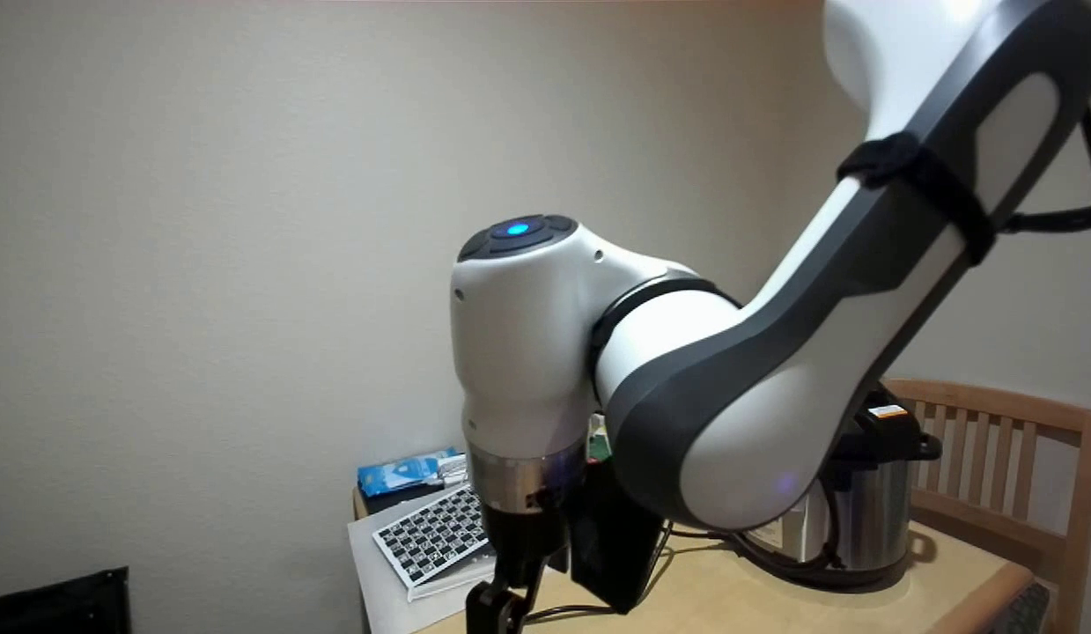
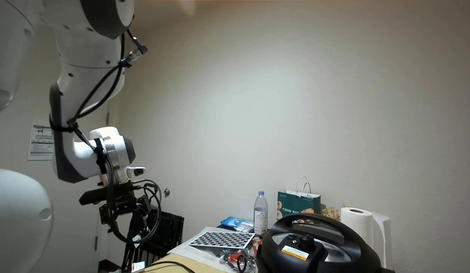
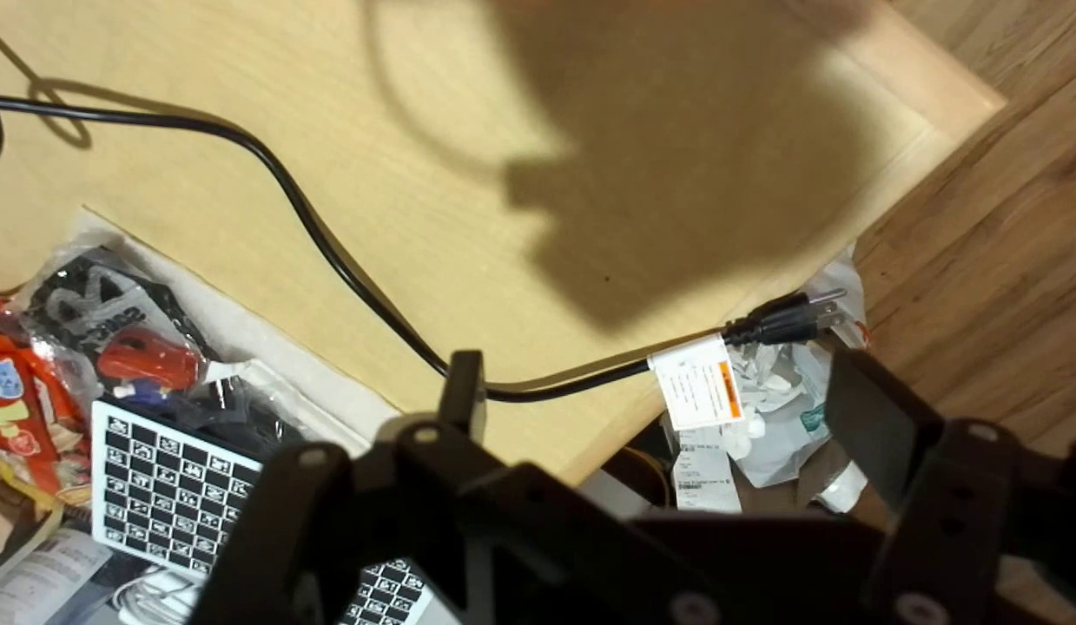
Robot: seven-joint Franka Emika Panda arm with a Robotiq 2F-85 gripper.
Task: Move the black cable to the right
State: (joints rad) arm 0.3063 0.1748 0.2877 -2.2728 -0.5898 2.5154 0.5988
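— Where was the cable (image 3: 364,292)?

— Across the table (image 3: 442,252), in a loose S. The plug (image 3: 785,322) and tag (image 3: 696,384) stuck out past its edge, and in an exterior view the rest ran toward the pot (image 1: 875,519).

— And the gripper (image 3: 663,404)?

— Spread wide, with nothing in its grasp. In the wrist view one finger (image 3: 462,391) hid a bit of the cable; whether they touched, I couldn't tell.

— How did you think it would handle?

— Light and bendy, with a little spring, as parts seemed to arch just off the table. A pull would likely have dragged it along; a push would have buckled it. Its surface looked smooth, so it might have slid in a weak grip. The plug seemed the stiff, heavier part and might have swung once lifted.

— So where to take hold?

— I would have favoured the bare stretch between bend and tag, jaws square across it and brought almost together, since it was so thin. The tag looked like paper, apt to crease or slip.
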